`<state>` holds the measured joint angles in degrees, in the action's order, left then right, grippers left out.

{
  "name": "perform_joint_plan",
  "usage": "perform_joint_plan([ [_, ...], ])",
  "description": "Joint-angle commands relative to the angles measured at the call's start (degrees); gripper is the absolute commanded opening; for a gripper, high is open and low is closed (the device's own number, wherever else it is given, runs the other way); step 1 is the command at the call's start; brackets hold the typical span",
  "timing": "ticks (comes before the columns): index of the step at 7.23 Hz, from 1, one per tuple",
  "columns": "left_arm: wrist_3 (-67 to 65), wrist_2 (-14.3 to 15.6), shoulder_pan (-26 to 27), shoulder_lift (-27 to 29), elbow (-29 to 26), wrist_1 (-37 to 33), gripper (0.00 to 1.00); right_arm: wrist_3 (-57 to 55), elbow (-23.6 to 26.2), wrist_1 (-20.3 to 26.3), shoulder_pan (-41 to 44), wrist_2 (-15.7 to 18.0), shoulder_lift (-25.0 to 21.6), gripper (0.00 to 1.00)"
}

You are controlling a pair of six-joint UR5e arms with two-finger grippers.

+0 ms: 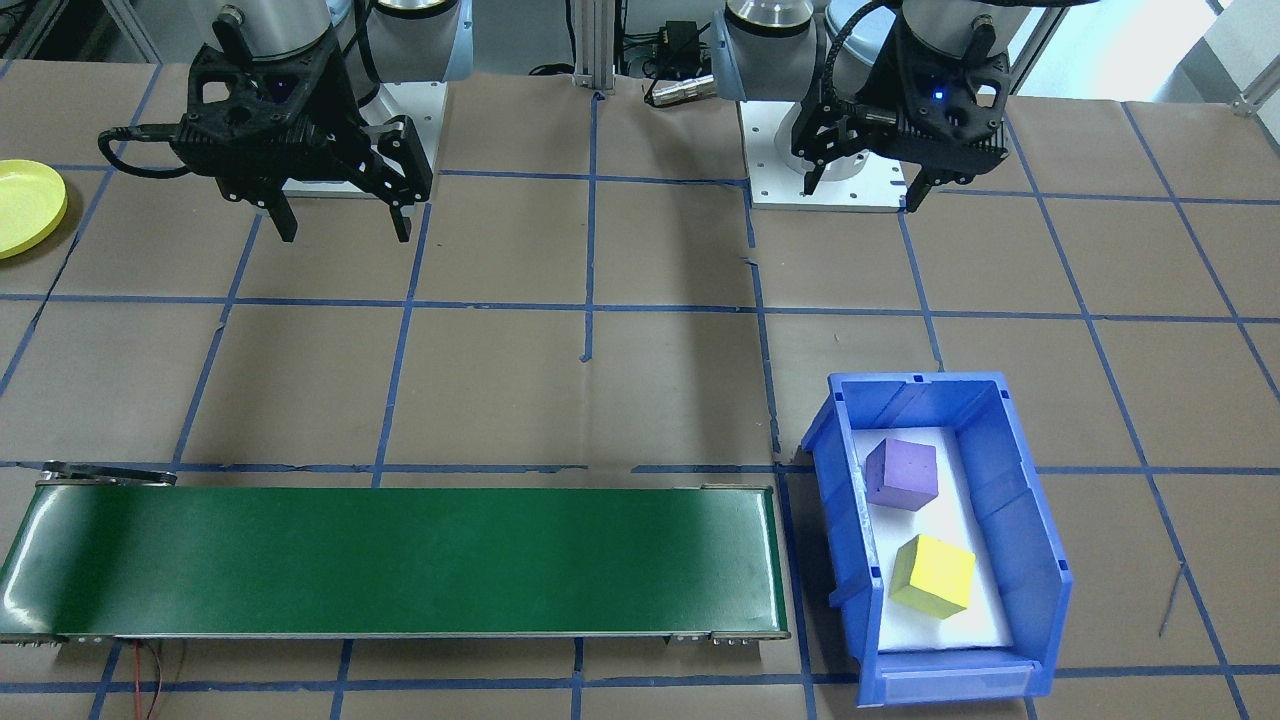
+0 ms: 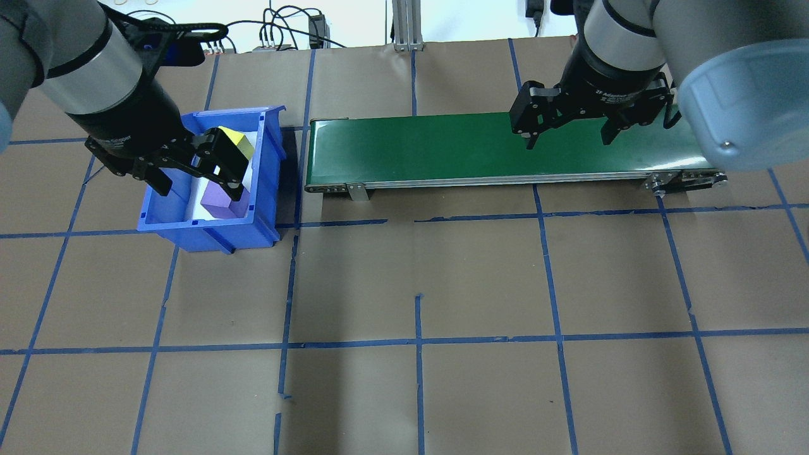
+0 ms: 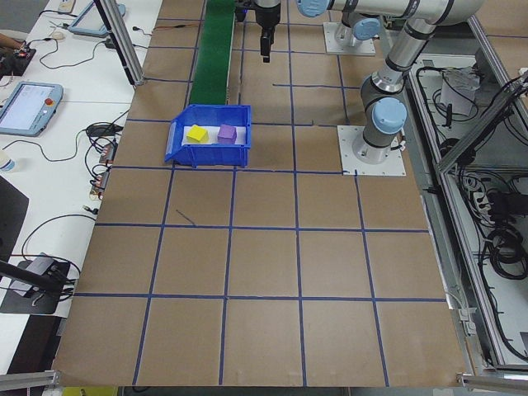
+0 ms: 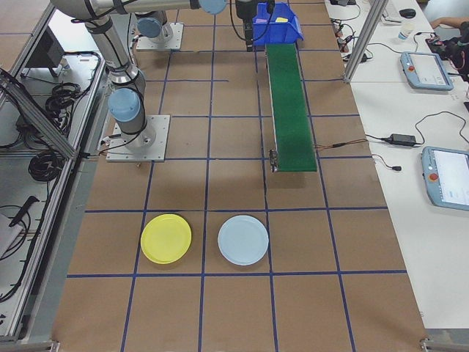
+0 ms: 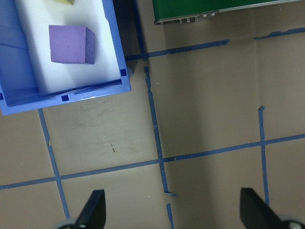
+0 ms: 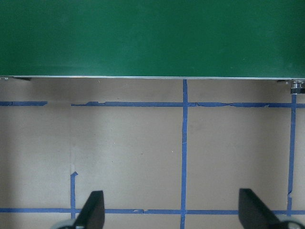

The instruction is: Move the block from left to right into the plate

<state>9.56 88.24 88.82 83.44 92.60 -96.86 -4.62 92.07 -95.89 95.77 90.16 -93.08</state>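
In the overhead view the left gripper (image 2: 193,174) hangs in front of the blue bin (image 2: 265,189), covering most of the yellow block (image 2: 243,144) and part of the purple block (image 2: 218,202); the yellow plate lies outside that picture altogether. In the front-facing view the yellow plate (image 1: 25,205) is cut by the edge at 9 o'clock, so only part of its rim shows. The left wrist view clips the yellow block (image 5: 64,2) at 12 o'clock to a sliver, and the green conveyor belt (image 5: 214,7) to a strip. In both wrist views only the fingertips (image 5: 93,210) (image 6: 93,207) show at 6 o'clock. In the left side view the right gripper (image 3: 266,41) is too small to read its jaws
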Motion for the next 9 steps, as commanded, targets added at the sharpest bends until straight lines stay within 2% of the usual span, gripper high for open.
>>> perform_joint_plan([
  [1,-2.1,0.4,-0.2,-0.3,0.1,0.3,1.0,0.0,0.7,0.0,-0.1,-0.5,0.1,1.0],
  [4,1.5,-0.1,-3.3,1.8,-0.2,1.6,1.0,0.0,0.9,0.1,0.0,-0.4,0.3,1.0],
  [6,3.6,0.4,-5.0,6.8,-0.1,12.2,1.0,-0.2,1.0,0.1,0.0,-0.4,0.6,1.0],
  [7,4.1,0.1,-8.8,9.4,0.1,15.3,1.0,-0.1,0.9,0.2,0.0,-0.4,0.6,1.0],
  [9,9.0,-0.3,-12.6,14.8,0.2,17.0,1.0,0.1,0.9,0.3,0.0,-0.3,0.8,1.0],
])
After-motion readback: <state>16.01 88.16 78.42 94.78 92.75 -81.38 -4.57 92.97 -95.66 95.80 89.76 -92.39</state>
